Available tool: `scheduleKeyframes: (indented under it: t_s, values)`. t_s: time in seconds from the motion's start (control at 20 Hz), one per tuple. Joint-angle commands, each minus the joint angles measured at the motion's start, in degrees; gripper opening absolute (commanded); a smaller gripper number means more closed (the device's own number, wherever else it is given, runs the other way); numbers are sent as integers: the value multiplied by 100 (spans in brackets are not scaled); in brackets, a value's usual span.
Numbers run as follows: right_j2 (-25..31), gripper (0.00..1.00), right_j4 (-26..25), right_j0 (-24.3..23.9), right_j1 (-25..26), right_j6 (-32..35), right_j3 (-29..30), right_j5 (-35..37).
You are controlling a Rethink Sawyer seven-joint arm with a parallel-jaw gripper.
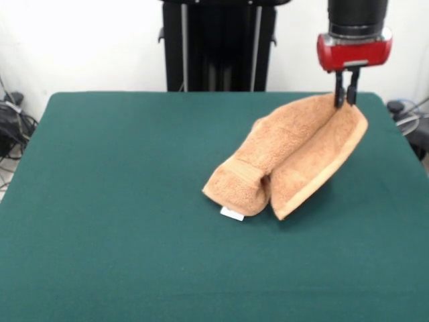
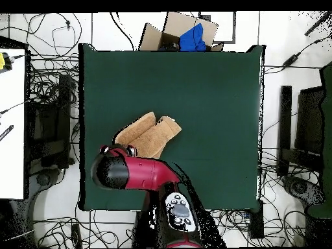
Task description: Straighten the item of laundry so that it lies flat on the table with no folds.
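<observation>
The item of laundry (image 1: 289, 159), a light-orange terry towel, is doubled over itself, with one end raised off the dark green table (image 1: 120, 201) and the other end resting on it. A tiny white tag (image 1: 232, 214) pokes out under the resting end. My gripper (image 1: 346, 99) hangs from the red and black arm at the right rear of the table, shut on the towel's raised upper edge. From overhead, the towel (image 2: 150, 134) lies left of the table's (image 2: 214, 97) centre, and the red arm (image 2: 133, 172) covers its near end and my gripper.
An open cardboard box (image 2: 175, 32) with something blue in it sits on the floor beyond the table's far edge in the overhead view. Cables and dark equipment (image 2: 48, 117) line both sides of the table.
</observation>
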Motion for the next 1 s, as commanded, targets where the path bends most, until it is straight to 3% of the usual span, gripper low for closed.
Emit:
scheduleKeyframes:
  t_s: [0.05, 0.3, 1.0]
  values:
    - [186, 0, 89, -107, 447, 1140, -33, -283]
    - [207, 0, 218, 1, 247, 1238, -6, -53]
    - [64, 0, 467, 431, 323, 1474, -192, -13]
